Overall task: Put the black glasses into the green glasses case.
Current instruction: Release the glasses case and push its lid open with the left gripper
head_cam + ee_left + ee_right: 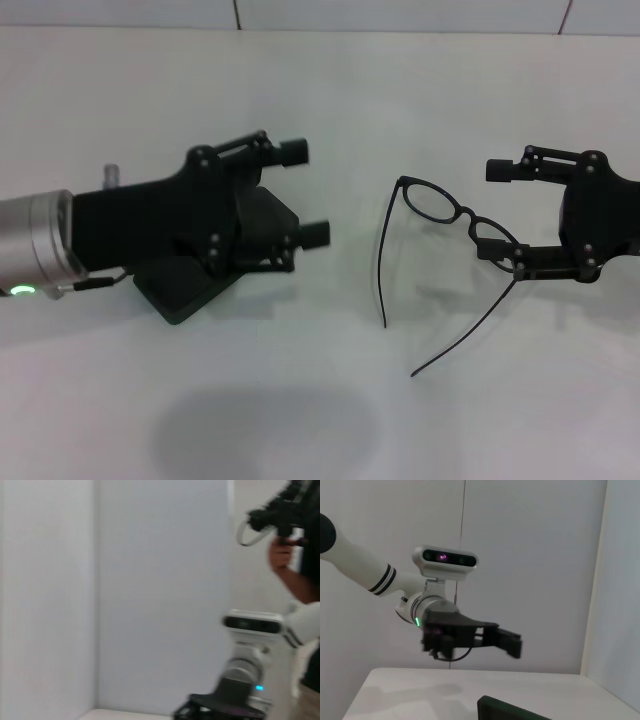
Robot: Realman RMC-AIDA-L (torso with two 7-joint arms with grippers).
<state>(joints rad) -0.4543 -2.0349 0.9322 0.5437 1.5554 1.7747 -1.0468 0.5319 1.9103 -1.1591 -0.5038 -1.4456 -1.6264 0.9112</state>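
The black glasses (pixel 465 214) lie on the white table (pixel 120 90), right of the middle, with both temple arms unfolded and pointing toward the front edge. My right gripper (pixel 495 212) is open beside their right end, and its nearer finger (pixel 500 255) is at the right lens. The green glasses case (pixel 185 290) sits at the left, largely covered by my left gripper (pixel 306 192), which is open above it. In the right wrist view the left gripper (pixel 507 642) hovers above an edge of the case (pixel 512 712).
A dark shadow (pixel 265 430) falls on the table near the front edge. The left wrist view shows the right arm's wrist camera (pixel 250 624) and a person (pixel 295 575) holding a device beyond a white wall.
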